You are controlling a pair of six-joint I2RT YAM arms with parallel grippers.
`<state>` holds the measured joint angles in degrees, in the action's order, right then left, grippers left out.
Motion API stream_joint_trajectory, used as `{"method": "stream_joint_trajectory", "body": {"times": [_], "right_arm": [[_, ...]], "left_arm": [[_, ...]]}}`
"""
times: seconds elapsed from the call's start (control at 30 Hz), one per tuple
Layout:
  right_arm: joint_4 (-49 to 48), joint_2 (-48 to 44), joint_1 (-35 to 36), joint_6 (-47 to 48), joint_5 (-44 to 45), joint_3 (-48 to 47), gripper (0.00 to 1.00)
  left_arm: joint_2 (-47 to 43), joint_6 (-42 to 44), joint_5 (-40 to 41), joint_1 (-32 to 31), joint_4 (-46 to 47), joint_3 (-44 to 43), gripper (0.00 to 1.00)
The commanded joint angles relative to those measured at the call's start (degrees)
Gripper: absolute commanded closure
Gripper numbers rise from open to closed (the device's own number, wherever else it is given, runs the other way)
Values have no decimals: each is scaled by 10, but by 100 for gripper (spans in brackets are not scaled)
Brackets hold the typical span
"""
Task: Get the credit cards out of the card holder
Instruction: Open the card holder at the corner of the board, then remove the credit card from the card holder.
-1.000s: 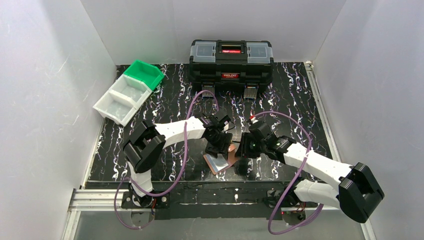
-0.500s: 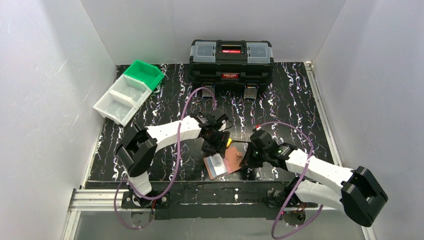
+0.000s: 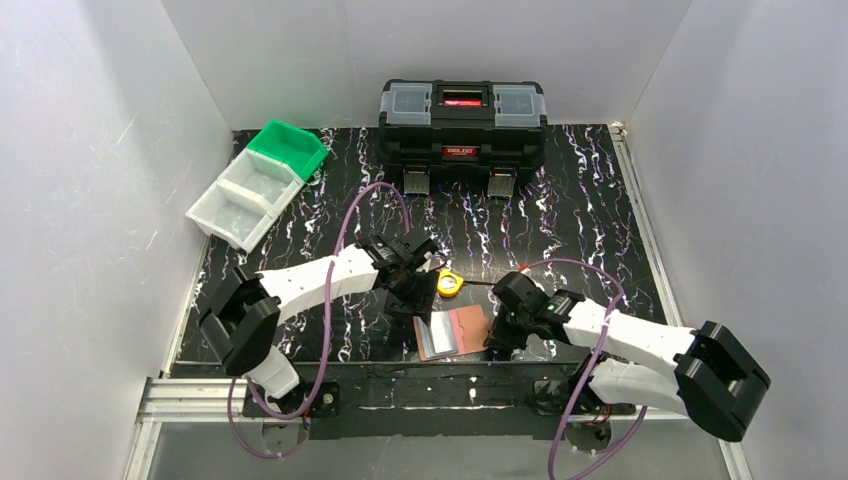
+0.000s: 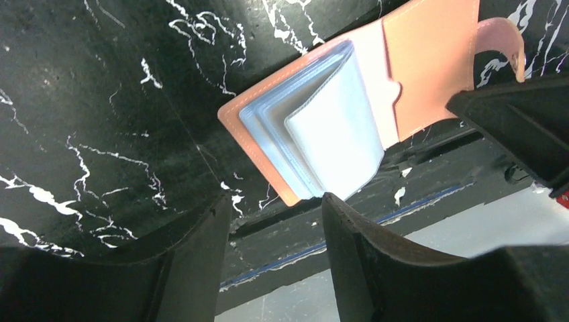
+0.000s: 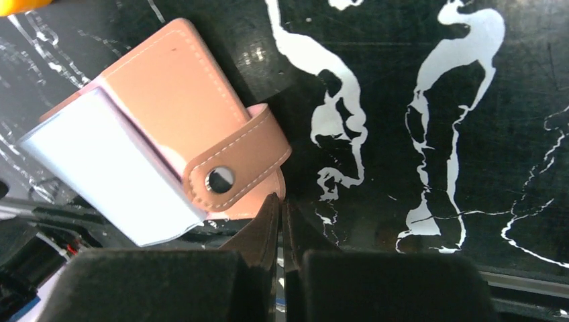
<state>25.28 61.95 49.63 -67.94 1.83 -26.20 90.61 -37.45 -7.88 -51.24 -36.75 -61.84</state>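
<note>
White walls (image 3: 100, 150) box in three sides of my black, white-veined table (image 3: 600, 200). A black toolbox (image 3: 462, 122) sits top centre, with white and green bins (image 3: 262, 180) at upper left. The card holder (image 3: 452, 331) lies open at lower centre, pale sleeves up, and a yellow tape measure (image 3: 449, 284) sits just above it. My left hand (image 4: 275, 204) is released at its lower corner. My right hand (image 5: 278, 201) is clenched at the snap-tab edge.

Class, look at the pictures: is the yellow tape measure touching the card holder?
Apart. The top external view shows a strip of black table between the tape measure and the card holder.
</note>
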Motion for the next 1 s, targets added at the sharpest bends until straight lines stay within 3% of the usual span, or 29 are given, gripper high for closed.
{"method": "stream_joint_trajectory", "body": {"times": [0.0, 0.43, 0.7, 0.97], "right_arm": [[13, 31, 12, -38, 19, -20, 99], [-16, 85, 14, -71, 5, -38, 99], [-31, 103, 14, -75, -3, -46, 99], [-45, 106, 14, -71, -10, -46, 99]], "left_arm": [[-37, -18, 17, -2, -17, 15, 51], [-38, -24, 71, 5, -51, 17, 71], [-23, -25, 52, 17, -15, 45, 76], [22, -15, 24, 17, 18, 7, 77]]}}
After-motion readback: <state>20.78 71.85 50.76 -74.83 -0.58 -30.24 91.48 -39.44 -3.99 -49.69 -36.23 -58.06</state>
